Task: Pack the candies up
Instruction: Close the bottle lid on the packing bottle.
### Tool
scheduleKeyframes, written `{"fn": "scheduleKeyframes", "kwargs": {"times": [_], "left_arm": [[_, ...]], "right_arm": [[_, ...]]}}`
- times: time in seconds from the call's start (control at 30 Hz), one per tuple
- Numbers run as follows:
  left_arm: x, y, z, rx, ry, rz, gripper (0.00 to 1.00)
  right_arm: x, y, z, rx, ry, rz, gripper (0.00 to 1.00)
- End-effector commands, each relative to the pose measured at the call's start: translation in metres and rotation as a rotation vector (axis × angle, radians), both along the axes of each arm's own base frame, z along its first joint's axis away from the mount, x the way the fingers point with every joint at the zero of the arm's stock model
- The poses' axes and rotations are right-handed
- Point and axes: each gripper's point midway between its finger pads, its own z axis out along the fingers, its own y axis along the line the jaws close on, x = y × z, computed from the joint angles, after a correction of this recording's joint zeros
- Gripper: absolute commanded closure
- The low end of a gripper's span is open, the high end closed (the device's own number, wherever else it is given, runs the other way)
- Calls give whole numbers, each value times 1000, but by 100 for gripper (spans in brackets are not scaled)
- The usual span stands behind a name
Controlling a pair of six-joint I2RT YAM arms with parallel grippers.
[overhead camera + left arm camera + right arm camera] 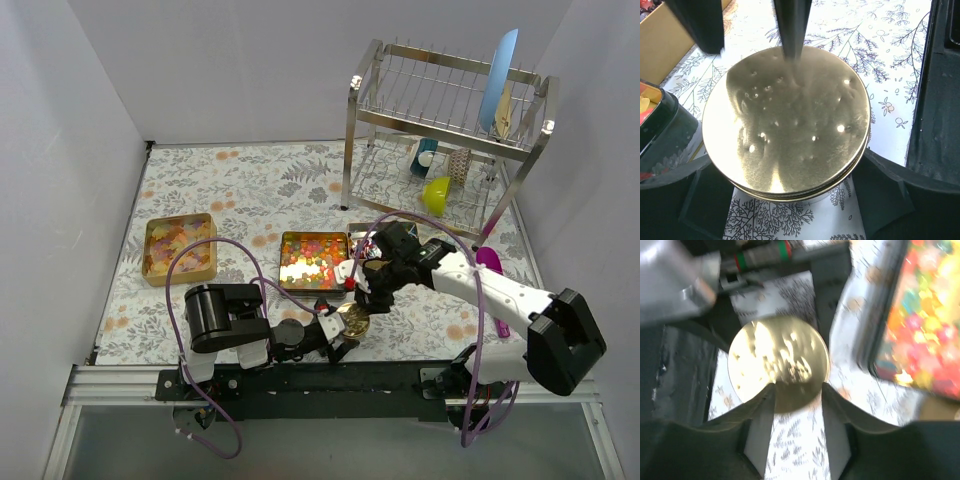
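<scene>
Left wrist: left pincer [787, 175] clasps the gold-lidded tin [790, 115]

The top view looks steeply down from behind onto the whole floral-patterned desk [250, 180]. Both wrist views sit close above the round shiny gold metal lid [790, 120], from opposite sides. All three share it, and the right wrist view also catches blurred multicoloured candies [925, 315] beside it.

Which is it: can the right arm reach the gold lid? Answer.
Probably yes: the right tool sits open right at the gold lid, whose top is bare; the left tool only flanks its sides.
</scene>
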Motion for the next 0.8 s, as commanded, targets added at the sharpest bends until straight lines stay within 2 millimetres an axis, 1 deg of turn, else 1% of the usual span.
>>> {"fn": "scheduleKeyframes", "kwargs": {"times": [0.0,0.07,0.2,0.23,0.27,0.3,0.33,0.37,0.4,0.43,0.47,0.5,0.57,0.6,0.67,0.7,0.73,0.77], "left_arm": [[7,16,-3,21,-138,10,37],[5,16,-4,25,-137,7,39],[7,16,-5,28,-136,15,40],[7,16,-5,31,-134,15,42],[7,16,-6,33,-132,18,47],[7,16,-6,32,-132,16,55],[7,17,-8,41,-131,16,62],[7,16,-8,43,-131,18,74],[8,17,-9,45,-128,22,78],[8,17,-9,46,-130,23,82],[8,17,-9,45,-130,25,95],[8,17,-9,45,-132,24,100],[8,16,-10,49,-132,22,100],[8,17,-11,53,-131,20,100],[6,17,-11,51,-130,10,100],[5,17,-10,49,-131,7,100],[4,18,-11,53,-129,4,100],[3,17,-11,52,-128,-4,100]], "right_arm": [[-5,-20,12,-10,-51,8,50],[-5,-18,11,-2,-47,4,54],[-6,-14,-2,-9,-8,-5,55],[-6,-14,-3,-6,-8,-1,55],[-6,-12,-5,2,-15,6,56],[-9,-14,-10,-5,-12,15,56],[-9,-14,-12,-9,-12,21,56],[-13,-13,-15,-15,-13,38,56],[-17,-16,-21,-32,0,47,57],[-18,-17,-24,-36,1,52,57],[-20,-17,-27,-45,7,55,57],[-22,-20,-31,-60,17,60,57],[-23,-22,-33,-76,23,63,57],[-24,-23,-32,-84,26,64,58],[-16,-22,-22,-84,-1,53,59],[-11,-21,-14,-71,-14,43,59],[-6,-17,3,-50,-19,32,59],[8,-17,15,-26,-31,-10,56]]}}
